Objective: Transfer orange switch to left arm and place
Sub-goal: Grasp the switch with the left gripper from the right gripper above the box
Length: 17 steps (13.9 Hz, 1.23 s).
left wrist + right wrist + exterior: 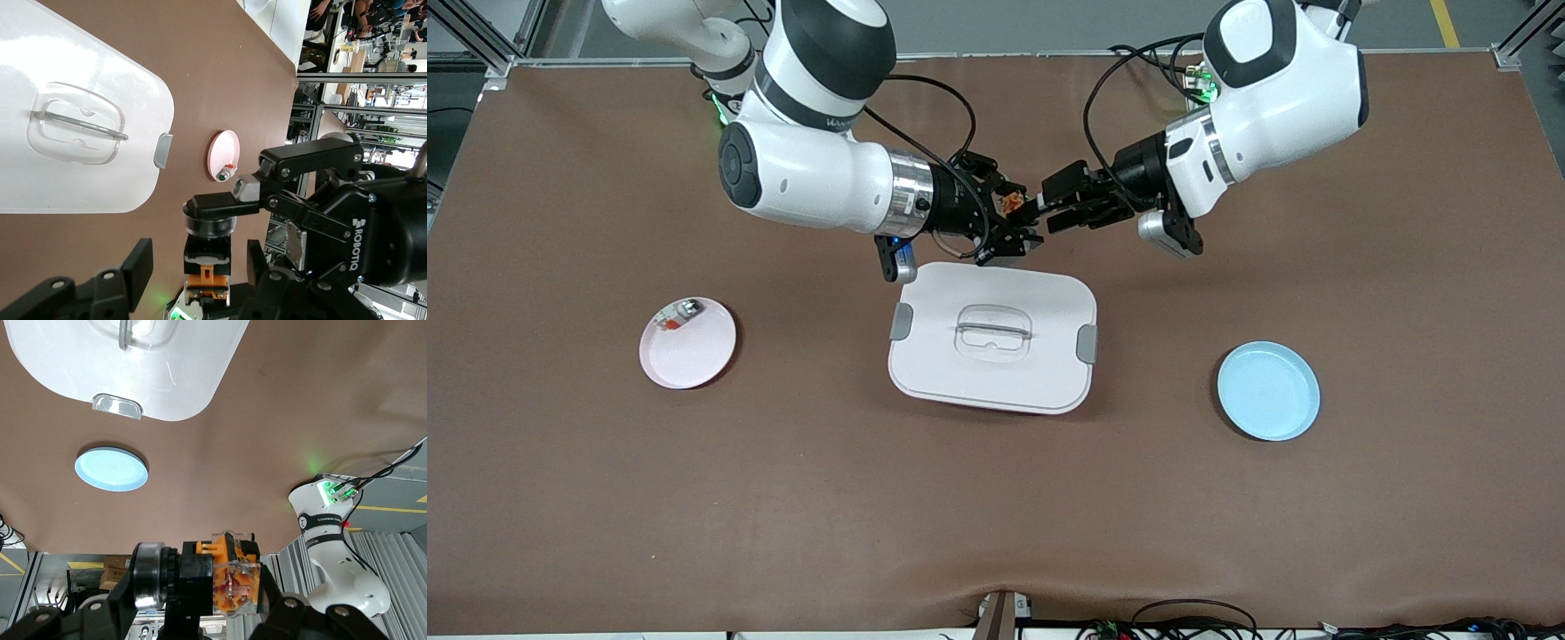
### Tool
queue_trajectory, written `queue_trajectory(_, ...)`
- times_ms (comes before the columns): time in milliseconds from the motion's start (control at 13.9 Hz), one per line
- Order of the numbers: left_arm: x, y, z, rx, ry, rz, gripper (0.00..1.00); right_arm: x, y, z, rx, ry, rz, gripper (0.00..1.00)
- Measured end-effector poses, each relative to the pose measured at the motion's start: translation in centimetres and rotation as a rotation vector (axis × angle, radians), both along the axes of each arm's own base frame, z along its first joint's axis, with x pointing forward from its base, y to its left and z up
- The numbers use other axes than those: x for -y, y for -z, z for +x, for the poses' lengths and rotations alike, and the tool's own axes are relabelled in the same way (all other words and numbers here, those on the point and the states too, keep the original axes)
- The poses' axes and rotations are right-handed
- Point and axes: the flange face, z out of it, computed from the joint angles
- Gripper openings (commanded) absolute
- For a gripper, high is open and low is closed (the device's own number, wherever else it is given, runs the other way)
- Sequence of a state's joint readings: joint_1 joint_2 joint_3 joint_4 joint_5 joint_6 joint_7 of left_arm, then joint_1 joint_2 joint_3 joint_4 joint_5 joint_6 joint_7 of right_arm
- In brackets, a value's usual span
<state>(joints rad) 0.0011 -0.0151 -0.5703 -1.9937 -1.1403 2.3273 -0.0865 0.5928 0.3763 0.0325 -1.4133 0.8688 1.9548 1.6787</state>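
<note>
right, nearest the camera sits the box [992, 342]. above the table just past it, the right gripper [1021, 222] pinches the orange switch [1011, 204]. the left gripper [1056, 206], fingers apart around it, could knock it loose, dropping it onto the lid.

I read "ROBOTIQ" in white on the right gripper [230, 200] body | no other text legible to me
</note>
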Motion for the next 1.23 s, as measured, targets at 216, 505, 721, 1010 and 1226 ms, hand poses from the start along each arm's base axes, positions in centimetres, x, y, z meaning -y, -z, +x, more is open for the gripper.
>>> queue_trajectory(216, 0.2, 0.1, -0.2, 0.011, 0.005, -0.028, 0.63, 0.0, 0.0, 0.0, 0.000, 0.000, 0.000, 0.15)
queue_trajectory(505, 1.0, 0.3, -0.6, 0.019, -0.008, -0.040, 0.61, 0.0, 0.1, 0.1, -0.002, 0.000, -0.001, 0.15)
queue_trajectory(721, 1.0, 0.9, -0.4, 0.038, -0.004, -0.038, 0.59, -0.1, 0.2, 0.1, -0.002, 0.000, -0.001, 0.15)
queue_trajectory(1010, 1.1, 1.3, -0.3, 0.037, -0.003, -0.037, 0.56, -0.1, 0.2, 0.1, -0.003, 0.000, -0.001, 0.15)
queue_trajectory(1226, 1.5, 1.2, -0.6, 0.026, -0.009, -0.057, 0.54, -0.1, 0.4, 0.1, -0.005, 0.000, -0.003, 0.15)
